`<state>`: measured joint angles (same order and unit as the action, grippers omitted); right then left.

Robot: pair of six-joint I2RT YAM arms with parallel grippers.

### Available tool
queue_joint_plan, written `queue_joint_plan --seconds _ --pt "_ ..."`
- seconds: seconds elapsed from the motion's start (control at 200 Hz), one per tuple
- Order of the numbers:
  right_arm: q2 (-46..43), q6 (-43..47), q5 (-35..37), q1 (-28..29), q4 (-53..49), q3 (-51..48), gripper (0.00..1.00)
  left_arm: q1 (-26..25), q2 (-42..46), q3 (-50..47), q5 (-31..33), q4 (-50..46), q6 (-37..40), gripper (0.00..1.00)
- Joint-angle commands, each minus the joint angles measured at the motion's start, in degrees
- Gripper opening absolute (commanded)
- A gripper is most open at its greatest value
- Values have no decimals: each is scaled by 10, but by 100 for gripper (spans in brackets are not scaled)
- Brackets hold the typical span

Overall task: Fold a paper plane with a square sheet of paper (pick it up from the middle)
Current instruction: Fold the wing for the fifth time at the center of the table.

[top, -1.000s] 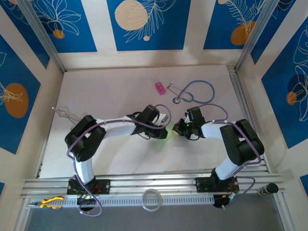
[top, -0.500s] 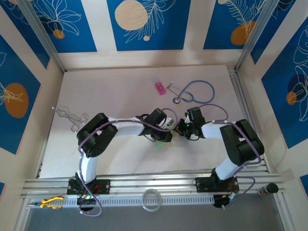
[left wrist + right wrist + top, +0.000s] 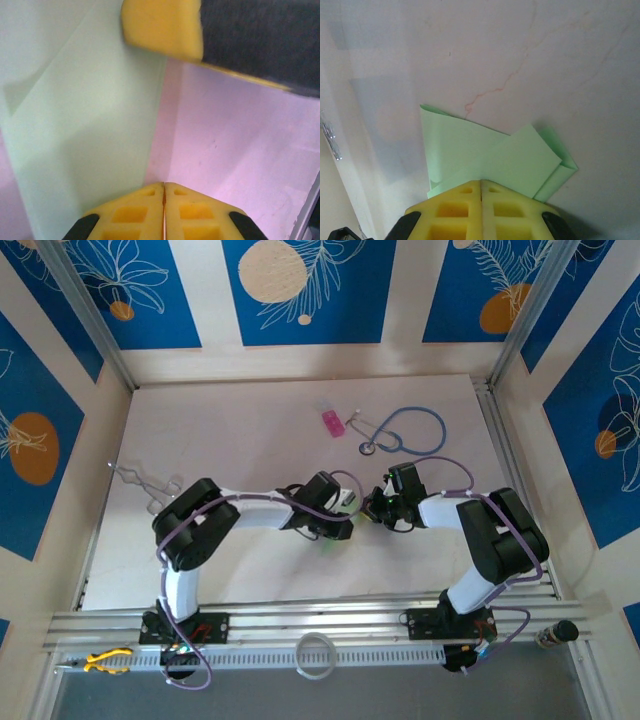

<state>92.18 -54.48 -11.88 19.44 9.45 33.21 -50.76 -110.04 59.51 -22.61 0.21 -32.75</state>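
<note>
Left arm [image 3: 250, 512] shifted right, left pincer [image 3: 164, 186] jaws together at green sheet [image 3: 485, 150] edge; right pincer [image 3: 481, 182] pinching sheet.

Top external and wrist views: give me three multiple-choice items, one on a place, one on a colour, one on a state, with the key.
1. Where does the pink block lie?
A. Between the arm bases.
B. On the far side, beside the blue stethoscope.
C. In a claw.

2. What colour is the folded paper?
A. Light green.
B. White.
C. Red.

3. How do the fingers of the right claw stand?
A. Wide apart.
B. Around the pink block.
C. Closed together.

Key: B, it lies just left of the stethoscope in the top view; A, the right wrist view shows it green; C, the yellow tips meet with no gap.
</note>
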Motion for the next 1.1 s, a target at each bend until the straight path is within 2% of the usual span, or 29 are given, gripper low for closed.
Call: queue_joint_plan --seconds 0.0,0.46,0.795,1.095 --pt "28 10 40 -6 -62 -24 0 -6 18 -48 -2 -55 -10 10" --pt "27 10 36 -7 -55 -26 0 -6 103 -148 13 -80 8 11" --pt "19 10 37 -7 -64 -22 0 -6 162 -190 29 -91 14 5" --pt "10 10 28 -7 -62 -18 0 -2 230 -171 42 -41 7 3"
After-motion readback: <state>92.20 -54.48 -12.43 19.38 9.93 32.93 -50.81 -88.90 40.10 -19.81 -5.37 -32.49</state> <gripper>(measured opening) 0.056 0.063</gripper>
